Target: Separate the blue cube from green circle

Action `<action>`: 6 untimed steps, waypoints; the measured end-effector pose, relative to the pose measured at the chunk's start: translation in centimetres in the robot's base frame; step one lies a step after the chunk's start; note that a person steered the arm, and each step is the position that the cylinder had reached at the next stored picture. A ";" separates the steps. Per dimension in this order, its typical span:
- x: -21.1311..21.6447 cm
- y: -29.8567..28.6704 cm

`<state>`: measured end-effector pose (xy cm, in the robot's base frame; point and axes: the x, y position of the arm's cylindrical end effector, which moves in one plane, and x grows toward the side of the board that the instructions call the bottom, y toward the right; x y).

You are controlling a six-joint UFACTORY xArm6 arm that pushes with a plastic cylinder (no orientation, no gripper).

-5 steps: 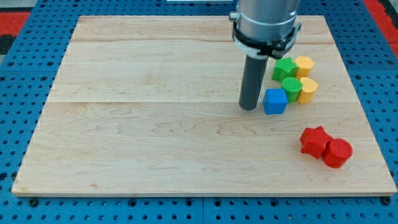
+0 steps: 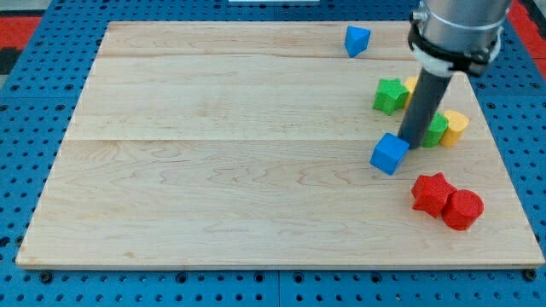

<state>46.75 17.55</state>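
The blue cube [image 2: 390,153] lies on the wooden board at the view's right, turned at an angle. My tip [image 2: 412,143] stands just to its upper right, between the cube and the green circle [image 2: 437,130], which the rod partly hides. The cube and the green circle are apart, with the rod in the gap.
A green star-like block [image 2: 389,95] and two yellow blocks [image 2: 455,125] sit near the green circle. A red star [image 2: 431,193] and red cylinder [image 2: 462,209] lie below. A blue wedge-shaped block [image 2: 357,40] sits at the board's top. The board's right edge [image 2: 503,162] is near.
My tip has moved from the cube's left to its upper right. The blue cube has shifted down and turned, away from the green circle. The blue block at the top is now uncovered.
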 end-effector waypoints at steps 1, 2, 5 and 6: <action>2.3 -0.6; 2.2 4.5; -4.0 0.9; -5.2 -0.5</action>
<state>41.60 17.02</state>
